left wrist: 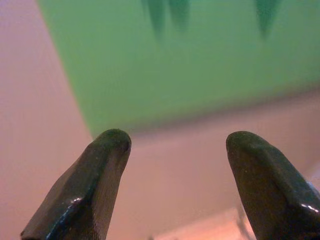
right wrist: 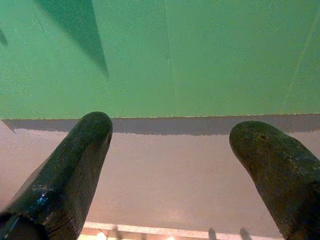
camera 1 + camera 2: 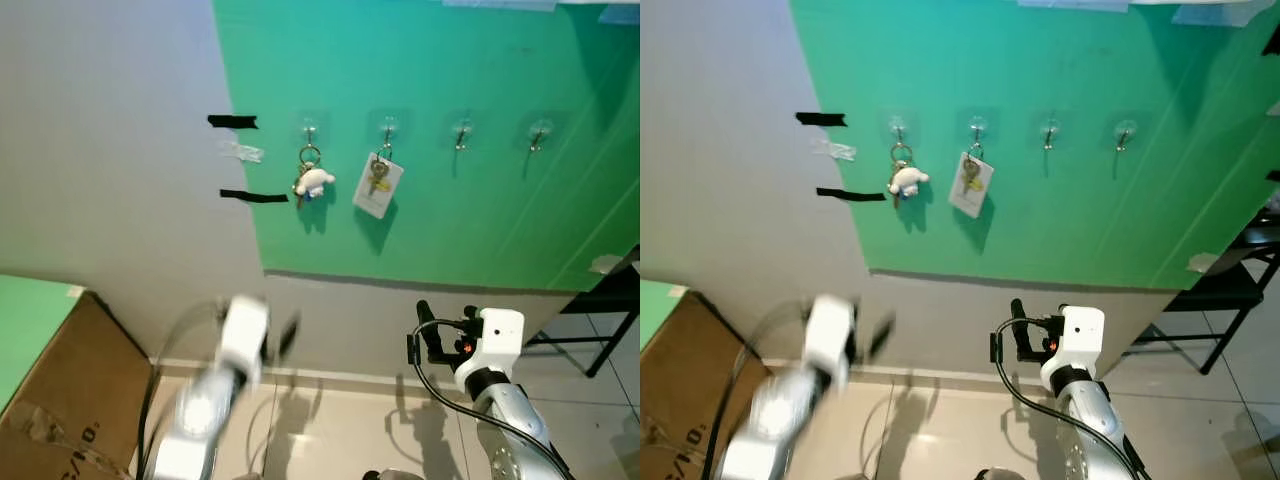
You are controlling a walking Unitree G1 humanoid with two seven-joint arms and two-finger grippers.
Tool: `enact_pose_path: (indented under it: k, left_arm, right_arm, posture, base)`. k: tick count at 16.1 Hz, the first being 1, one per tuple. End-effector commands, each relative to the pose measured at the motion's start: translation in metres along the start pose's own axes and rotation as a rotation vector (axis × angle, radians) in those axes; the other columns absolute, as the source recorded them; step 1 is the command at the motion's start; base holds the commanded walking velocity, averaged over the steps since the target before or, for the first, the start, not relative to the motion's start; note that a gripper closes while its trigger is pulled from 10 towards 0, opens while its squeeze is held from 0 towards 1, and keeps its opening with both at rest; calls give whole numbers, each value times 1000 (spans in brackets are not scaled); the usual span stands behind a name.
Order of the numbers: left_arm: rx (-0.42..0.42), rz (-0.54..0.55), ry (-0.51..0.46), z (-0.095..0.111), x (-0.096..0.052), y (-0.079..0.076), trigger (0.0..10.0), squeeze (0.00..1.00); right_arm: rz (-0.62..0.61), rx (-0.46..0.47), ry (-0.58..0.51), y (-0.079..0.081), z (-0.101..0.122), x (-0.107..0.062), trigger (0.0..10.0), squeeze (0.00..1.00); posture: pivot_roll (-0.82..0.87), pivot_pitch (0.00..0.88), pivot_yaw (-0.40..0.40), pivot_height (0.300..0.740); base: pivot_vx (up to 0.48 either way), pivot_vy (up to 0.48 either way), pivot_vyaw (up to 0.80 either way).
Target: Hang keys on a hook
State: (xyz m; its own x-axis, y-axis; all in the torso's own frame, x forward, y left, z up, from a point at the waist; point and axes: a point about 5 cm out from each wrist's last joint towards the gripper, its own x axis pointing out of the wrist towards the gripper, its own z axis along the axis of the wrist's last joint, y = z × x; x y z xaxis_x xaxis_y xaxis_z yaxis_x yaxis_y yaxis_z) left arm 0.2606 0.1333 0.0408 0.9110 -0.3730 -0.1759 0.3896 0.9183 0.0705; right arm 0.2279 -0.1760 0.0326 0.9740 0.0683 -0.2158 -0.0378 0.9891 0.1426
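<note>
We see two sets of keys (image 3: 313, 180) already on the hooks (image 3: 310, 130) of the green panel (image 3: 450, 200), hanging straight down, long axis vertical; both lie well above our pincers. The left pincer (image 1: 175, 145), blurred, and the right pincer (image 2: 172, 132) gape wide and empty; the left is nearer.

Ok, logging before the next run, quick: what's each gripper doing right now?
Left gripper: open, holding nothing, lowered beneath the green panel.
Right gripper: open, holding nothing, also lowered.
</note>
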Motion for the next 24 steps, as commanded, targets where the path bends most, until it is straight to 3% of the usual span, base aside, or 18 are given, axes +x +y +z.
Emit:
enact_pose_path:
  k: [1, 4, 9, 17, 24]
  left_arm:
    - [-12, 11, -11, 1, 6, 3, 10000, 0]
    - [-33, -19, 5, -1, 17, -2, 10000, 0]
    - [-34, -57, -17, 9, 34, -9, 10000, 0]
    - [-5, -83, -88, 28, 42, -14, 10000, 0]
    - [5, -114, -105, 32, 44, -18, 10000, 0]
  right_arm:
    - [-61, 3, -28, -10, 1, -2, 10000, 0]
    - [-112, 1, -49, -20, 3, -6, 10000, 0]
    - [-75, -24, -56, -20, 3, -1, 10000, 0]
    - [-34, -13, -60, -7, 9, 11, 10000, 0]
    - [-53, 5, -51, -7, 10, 9, 10000, 0]
  posture:
    - [-117, 0, 24, 740]
    - [-183, 0, 51, 740]
    - [-200, 0, 44, 740]
    - [-171, 0, 33, 740]
    - [-181, 0, 40, 740]
  base:
    - [0, 0, 0]
    - [0, 0, 0]
    - [0, 0, 0]
    - [0, 0, 0]
    - [0, -444, 0]
